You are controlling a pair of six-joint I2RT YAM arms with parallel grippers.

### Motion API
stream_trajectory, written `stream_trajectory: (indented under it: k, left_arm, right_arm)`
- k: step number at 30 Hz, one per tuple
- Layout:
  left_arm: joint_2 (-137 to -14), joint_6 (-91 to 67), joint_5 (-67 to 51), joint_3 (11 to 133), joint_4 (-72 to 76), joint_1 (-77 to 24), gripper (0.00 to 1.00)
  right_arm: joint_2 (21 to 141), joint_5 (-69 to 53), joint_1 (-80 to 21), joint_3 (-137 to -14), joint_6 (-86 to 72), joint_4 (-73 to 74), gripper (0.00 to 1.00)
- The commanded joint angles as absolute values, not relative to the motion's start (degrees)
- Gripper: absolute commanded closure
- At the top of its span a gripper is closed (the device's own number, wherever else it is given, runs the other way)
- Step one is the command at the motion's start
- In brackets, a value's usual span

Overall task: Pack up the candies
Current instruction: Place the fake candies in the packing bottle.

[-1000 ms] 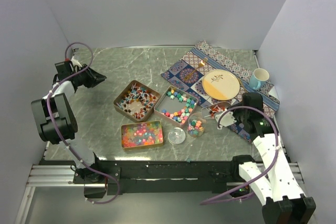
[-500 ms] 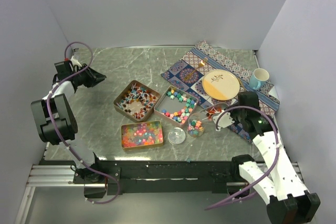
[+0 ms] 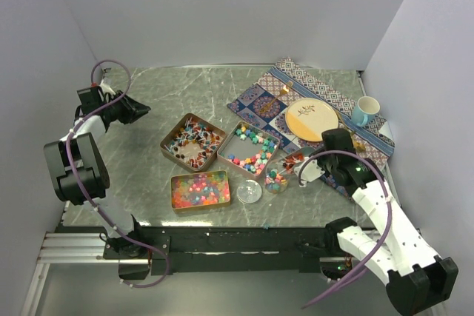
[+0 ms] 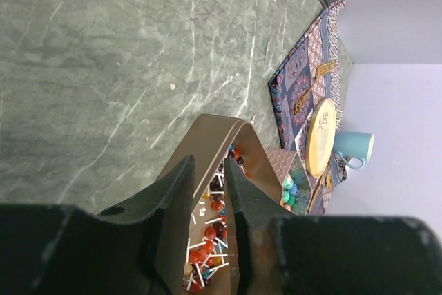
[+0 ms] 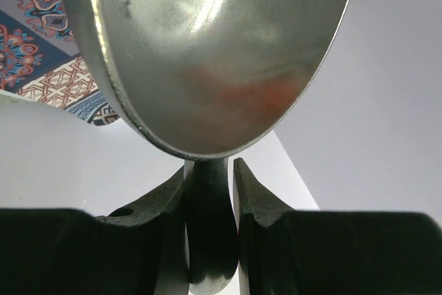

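Note:
The candies fill three copper tins: stick sweets (image 3: 191, 142), pastel chunks (image 3: 250, 150) and tiny beads (image 3: 200, 189). A clear jar (image 3: 276, 177) beside them holds a few pastel pieces. My right gripper (image 3: 317, 169) is shut on the handle of a metal scoop (image 3: 295, 159), whose bowl hangs over the jar's right rim with some reddish sweets in it. In the right wrist view the scoop's shiny inside fills the upper middle of the frame and its handle sits between my gripper's (image 5: 210, 170) jaws. My left gripper (image 3: 141, 111) hovers at the far left, slightly open and empty. The left wrist view shows that gripper (image 4: 207, 167) above bare table, with the stick-sweet tin (image 4: 207, 136) ahead of it.
The round clear lid (image 3: 249, 192) lies in front of the tins. A patterned cloth (image 3: 296, 83) at the back right carries a yellow plate (image 3: 312, 119) and a fork (image 3: 275, 99); a blue mug (image 3: 365, 111) stands by the right wall.
My right arm has carried the scoop leftward, from beside the jar to over its right rim. The left arm has not moved.

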State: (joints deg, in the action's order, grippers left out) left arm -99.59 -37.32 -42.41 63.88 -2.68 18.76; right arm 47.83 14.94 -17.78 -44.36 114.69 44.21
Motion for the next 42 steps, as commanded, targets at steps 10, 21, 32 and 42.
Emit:
stream_trajectory:
  k: [10,21,32,42]
  left_arm:
    - [-97.38,-38.58,-44.21,63.90,-0.53,18.81,0.70]
    - [-98.53,-39.11,-44.47,64.86,-0.53,18.72,0.70]
    - [-98.26,-39.73,-44.82,64.78,1.32,18.81,0.70]
    - [-98.17,-40.08,-44.82,65.65,0.62,18.81,0.56]
  right_arm:
    - [48.87,20.57,-18.98,-45.70,138.43,42.80,1.00]
    - [46.76,21.00,-18.98,-47.10,140.10,48.33,1.00]
    - [49.31,22.33,-18.98,-50.10,142.20,47.99,1.00]
    - [49.04,24.34,-18.90,-51.32,147.57,48.87,1.00]
